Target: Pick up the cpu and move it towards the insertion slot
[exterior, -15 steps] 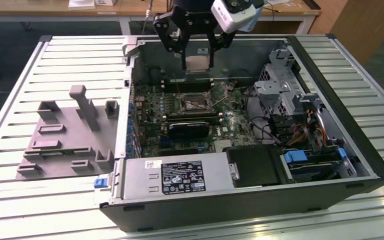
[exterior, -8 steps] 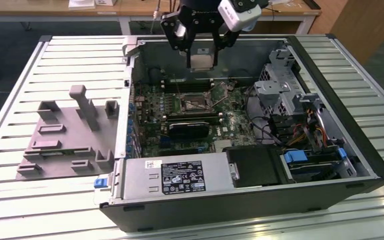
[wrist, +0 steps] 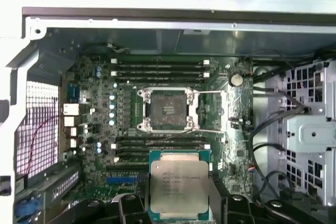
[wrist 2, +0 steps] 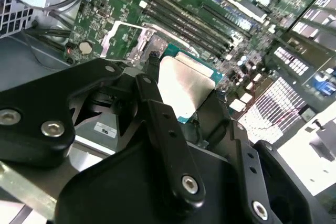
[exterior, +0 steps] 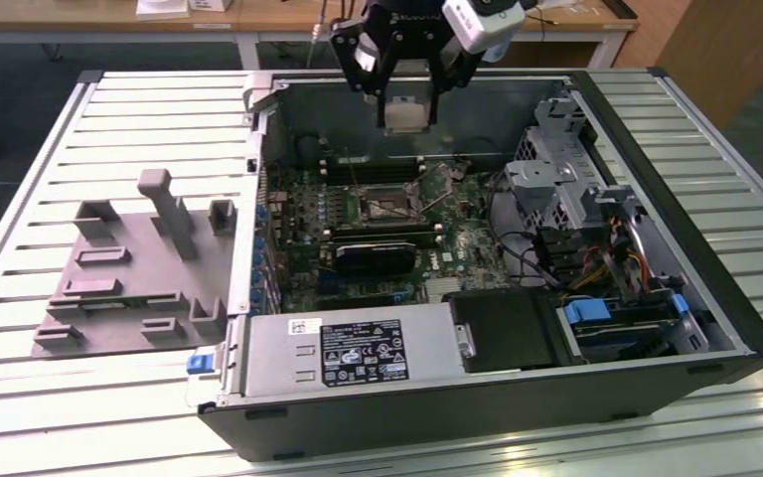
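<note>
The cpu (exterior: 407, 115) is clamped in the closed gripper (exterior: 405, 99), raised above the open computer case (exterior: 647, 328), well apart from the insertion slot (exterior: 391, 205); the case lies on a slatted metal table (exterior: 116, 99); a grey tray (exterior: 123, 288) sits beside it; wooden desks (exterior: 275, 20) stand behind.

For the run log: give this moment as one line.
gripper: shut on cpu | position: raised above open case | insertion slot: empty, cpu not yet over it
</note>
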Robot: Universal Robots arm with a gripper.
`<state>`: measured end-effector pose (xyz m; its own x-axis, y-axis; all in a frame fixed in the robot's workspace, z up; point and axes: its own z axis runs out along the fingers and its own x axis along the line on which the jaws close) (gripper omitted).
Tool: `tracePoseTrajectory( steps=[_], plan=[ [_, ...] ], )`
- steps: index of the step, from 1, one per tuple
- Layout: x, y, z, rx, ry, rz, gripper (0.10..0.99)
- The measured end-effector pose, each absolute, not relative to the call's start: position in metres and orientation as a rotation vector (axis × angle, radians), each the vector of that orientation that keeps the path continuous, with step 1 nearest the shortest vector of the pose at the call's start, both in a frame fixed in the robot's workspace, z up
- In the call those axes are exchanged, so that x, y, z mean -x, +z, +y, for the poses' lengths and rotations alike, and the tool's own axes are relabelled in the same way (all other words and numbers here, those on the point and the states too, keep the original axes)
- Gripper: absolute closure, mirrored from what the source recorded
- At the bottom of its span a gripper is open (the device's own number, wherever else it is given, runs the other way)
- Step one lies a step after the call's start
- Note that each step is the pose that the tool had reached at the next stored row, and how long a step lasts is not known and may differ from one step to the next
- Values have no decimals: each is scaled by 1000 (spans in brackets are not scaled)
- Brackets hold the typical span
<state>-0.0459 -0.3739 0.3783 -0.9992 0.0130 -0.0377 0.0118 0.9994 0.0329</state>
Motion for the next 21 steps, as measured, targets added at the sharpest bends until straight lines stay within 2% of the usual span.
tracePoseTrajectory(
  steps=[21],
  plan=[
    [37, 373, -326, -19, 43, 3115, 549]
  ],
)
